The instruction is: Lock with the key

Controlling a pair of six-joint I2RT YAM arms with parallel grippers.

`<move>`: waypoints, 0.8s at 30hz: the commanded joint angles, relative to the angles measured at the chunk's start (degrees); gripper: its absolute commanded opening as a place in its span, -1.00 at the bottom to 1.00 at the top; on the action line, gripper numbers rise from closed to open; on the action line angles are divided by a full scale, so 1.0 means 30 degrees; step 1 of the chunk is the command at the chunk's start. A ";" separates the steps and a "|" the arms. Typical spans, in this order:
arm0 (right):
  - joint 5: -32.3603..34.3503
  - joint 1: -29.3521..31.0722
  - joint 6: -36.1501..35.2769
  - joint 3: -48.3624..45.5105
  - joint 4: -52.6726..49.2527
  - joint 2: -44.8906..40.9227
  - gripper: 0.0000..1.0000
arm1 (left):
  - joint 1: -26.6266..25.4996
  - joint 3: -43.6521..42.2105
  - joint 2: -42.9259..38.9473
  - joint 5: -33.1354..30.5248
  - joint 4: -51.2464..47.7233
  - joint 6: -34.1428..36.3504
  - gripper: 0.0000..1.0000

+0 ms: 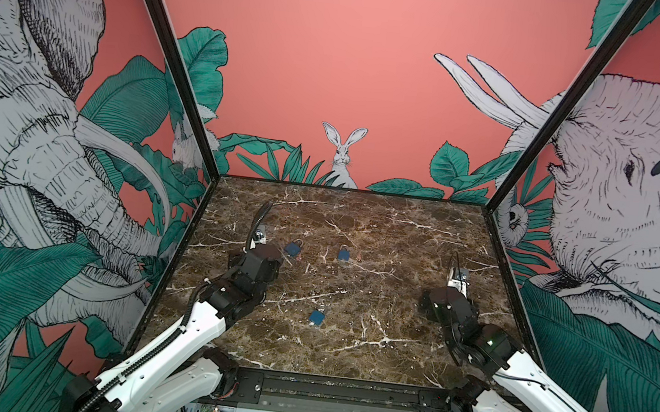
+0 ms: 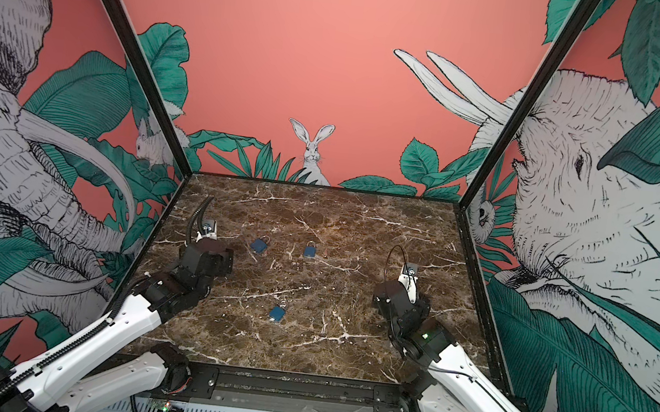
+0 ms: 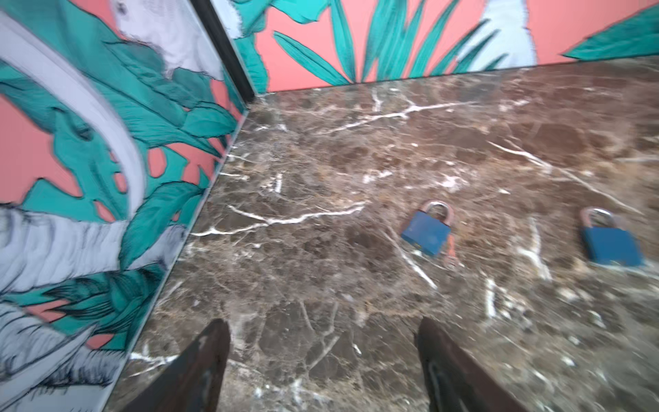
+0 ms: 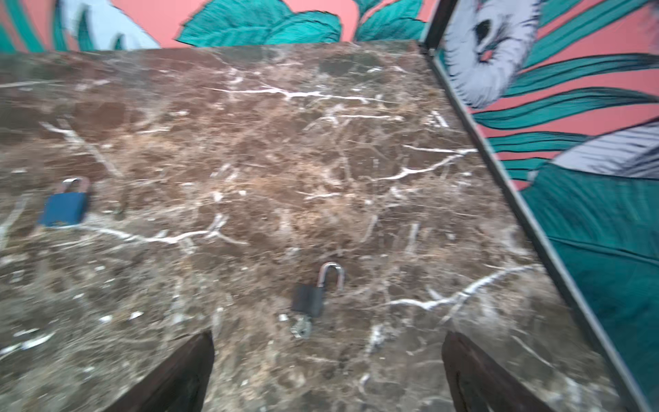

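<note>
Nearest you in both top views, the black front rail (image 1: 342, 389) runs along the near edge of the marble table (image 1: 359, 227). Your left arm (image 1: 198, 327) and right arm (image 1: 524, 367) reach over it, one from each side.

Your left gripper (image 3: 322, 321) stands wide in its wrist view. The fingers are well apart, only bare marble lies between them, and it holds nothing. Your right gripper (image 4: 328, 333) is spread just as wide and is also empty.

The lock to mind lies just ahead of your right gripper, apart from both fingers: a dark padlock (image 4: 309, 300), flat on the marble. Its shackle (image 4: 331, 274) is open, with one leg in the body and the other standing free. A key (image 4: 301, 326) sits at the bottom end of the body, on the side toward the fingers. The blur keeps you from telling whether it is seated in the keyway or only touching the body. In the top views the right wrist hides this padlock.

Three more locks lie on the table. The left blue padlock (image 1: 292, 249) and the middle blue padlock (image 1: 343, 253) lie side by side toward the back. The near blue padlock (image 1: 316, 317) lies closer to the front, between the two arms. In the left wrist view a coppery key (image 3: 451, 249) lies just beside the left blue padlock, well clear of the open fingers.
</note>
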 commanded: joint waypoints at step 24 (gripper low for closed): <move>-0.3964 -0.7897 -0.4513 0.0381 0.3188 0.4645 0.98 | 0.3015 -0.4416 0.2564 -0.1967 1.1087 0.4756 0.99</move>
